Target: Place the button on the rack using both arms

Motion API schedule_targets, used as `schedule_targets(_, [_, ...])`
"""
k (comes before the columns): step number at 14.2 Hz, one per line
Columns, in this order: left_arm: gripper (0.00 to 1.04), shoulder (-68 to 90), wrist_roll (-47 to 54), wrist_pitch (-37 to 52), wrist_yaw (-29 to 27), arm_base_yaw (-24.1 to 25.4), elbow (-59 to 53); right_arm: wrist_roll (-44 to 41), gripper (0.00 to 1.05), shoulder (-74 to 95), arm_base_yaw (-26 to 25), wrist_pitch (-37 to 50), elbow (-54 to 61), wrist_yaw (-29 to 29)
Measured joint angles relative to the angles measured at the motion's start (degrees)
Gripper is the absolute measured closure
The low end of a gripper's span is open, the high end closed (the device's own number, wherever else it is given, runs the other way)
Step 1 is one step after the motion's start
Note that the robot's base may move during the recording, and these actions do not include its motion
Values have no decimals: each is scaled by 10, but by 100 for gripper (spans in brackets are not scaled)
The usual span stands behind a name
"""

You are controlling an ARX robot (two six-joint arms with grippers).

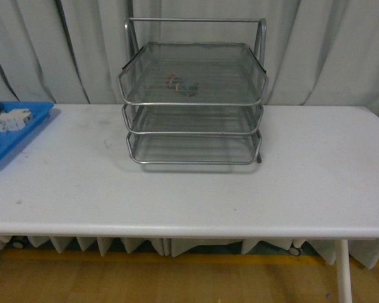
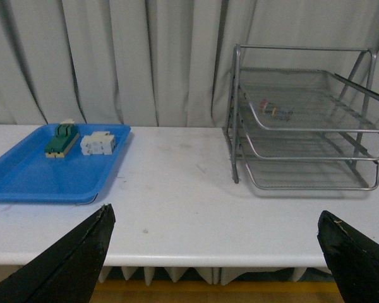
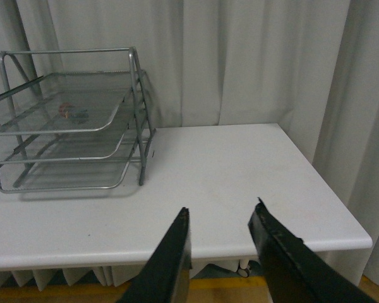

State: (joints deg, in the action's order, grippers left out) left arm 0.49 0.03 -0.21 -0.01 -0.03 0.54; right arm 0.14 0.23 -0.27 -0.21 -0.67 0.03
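Note:
The silver three-tier wire-mesh rack (image 1: 194,101) stands at the back middle of the white table. A small thing with red and blue-green parts, the button (image 1: 180,84), lies on the rack's top tier, blurred through the mesh. It also shows in the left wrist view (image 2: 275,109) and the right wrist view (image 3: 73,112). My left gripper (image 2: 214,213) is wide open and empty, over the table's front edge. My right gripper (image 3: 222,208) is open and empty near the front edge, to the right of the rack (image 3: 69,120). Neither arm shows in the front view.
A flat blue tray (image 2: 31,173) sits at the table's left end and holds a green-and-cream terminal block (image 2: 62,140) and a white block (image 2: 98,143). Grey curtains hang behind the table (image 1: 189,189). The table's right end (image 3: 341,233) is near my right gripper.

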Motion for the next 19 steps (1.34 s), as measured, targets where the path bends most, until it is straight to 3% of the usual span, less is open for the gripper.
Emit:
schedule_targets(4, [7, 0, 0, 0, 0, 0, 0, 0, 24, 0, 0, 0, 0, 0])
schedule_targets(6, [7, 0, 0, 0, 0, 0, 0, 0, 8, 0, 0, 0, 0, 0])
schedule_targets(19, [7, 0, 0, 0, 0, 0, 0, 0, 6, 0, 0, 0, 0, 0])
